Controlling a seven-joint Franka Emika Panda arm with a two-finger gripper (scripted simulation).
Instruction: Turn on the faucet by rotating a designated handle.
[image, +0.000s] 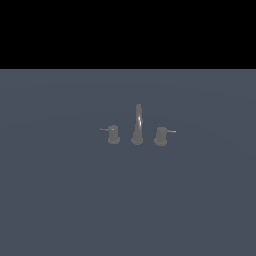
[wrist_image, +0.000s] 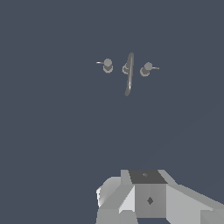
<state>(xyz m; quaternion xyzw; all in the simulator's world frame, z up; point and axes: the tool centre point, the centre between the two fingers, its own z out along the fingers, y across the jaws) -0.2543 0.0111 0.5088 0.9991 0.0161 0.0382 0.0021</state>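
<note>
Grey handle (wrist_image: 107, 65) well apart from the gripper (wrist_image: 144, 199).

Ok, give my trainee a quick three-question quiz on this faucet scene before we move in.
1. True or false: the end effector is touching the handle.
2. Which way does the handle's lever point in the exterior view?
A. left
B. right
C. straight up
3. Fill in: the spout stands between the handle and the other ____.

Key:
1. False; in the wrist view the faucet lies well apart from it, with bare floor between.
2. A
3. knob
</note>
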